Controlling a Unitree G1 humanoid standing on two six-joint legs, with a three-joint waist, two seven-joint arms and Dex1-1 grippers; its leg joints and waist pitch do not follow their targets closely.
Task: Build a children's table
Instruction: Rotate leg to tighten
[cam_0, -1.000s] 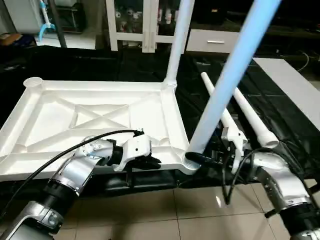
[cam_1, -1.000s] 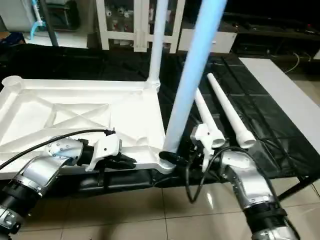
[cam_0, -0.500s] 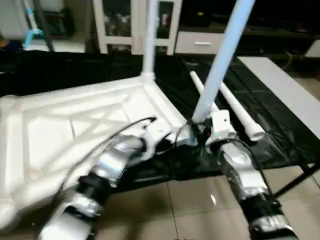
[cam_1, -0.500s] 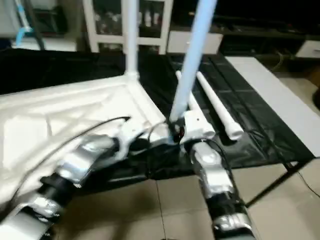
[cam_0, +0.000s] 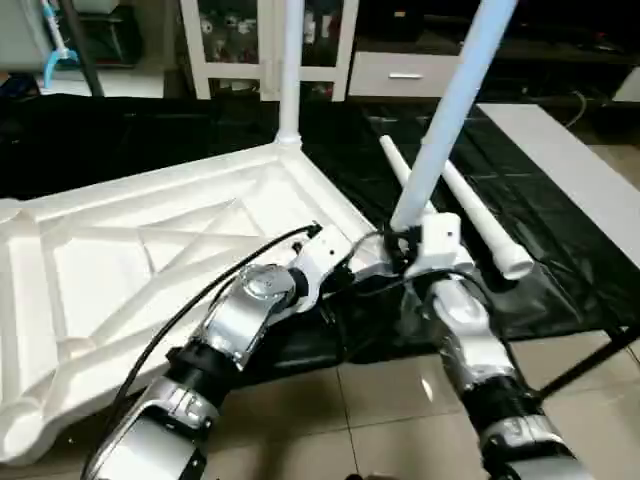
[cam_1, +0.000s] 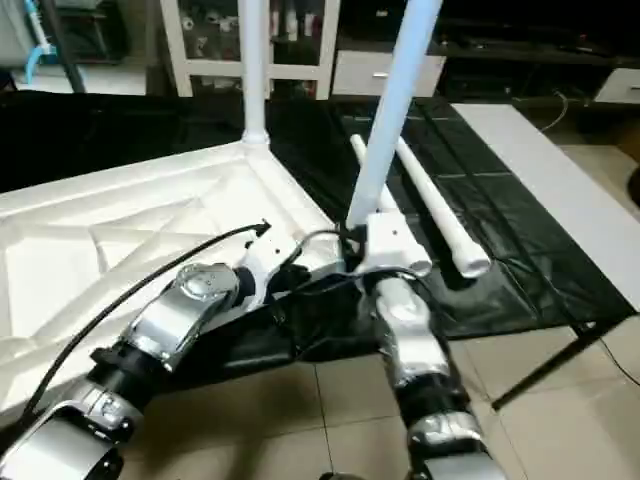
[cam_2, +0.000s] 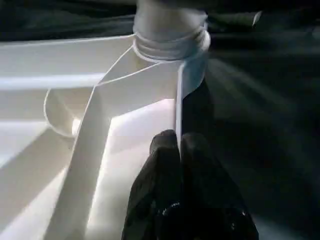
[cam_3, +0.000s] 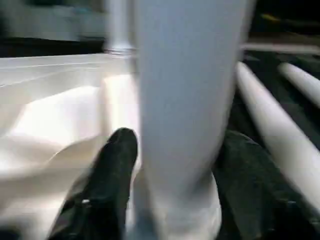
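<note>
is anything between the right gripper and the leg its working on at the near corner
Nothing visible. The right gripper has its fingers either side of the leg just above the corner socket of the table top; no object lies between fingers and tube. The two loose legs lie off to the side.

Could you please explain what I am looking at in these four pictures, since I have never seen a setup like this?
This is a humanoid robot building a children's table. Two pictures come from cameras in its head, looking down over its silver arms. The other two come from cameras on its wrists, looking along each claw.

The white table top lies upside down on a black-covered surface, ribs facing up. One leg already stands in the far corner. Two spare legs lie beside the top.

The right claw has its black fingers on either side of a second leg, which stands tilted at the near corner. The left claw is shut on the top's edge near that corner.
</note>
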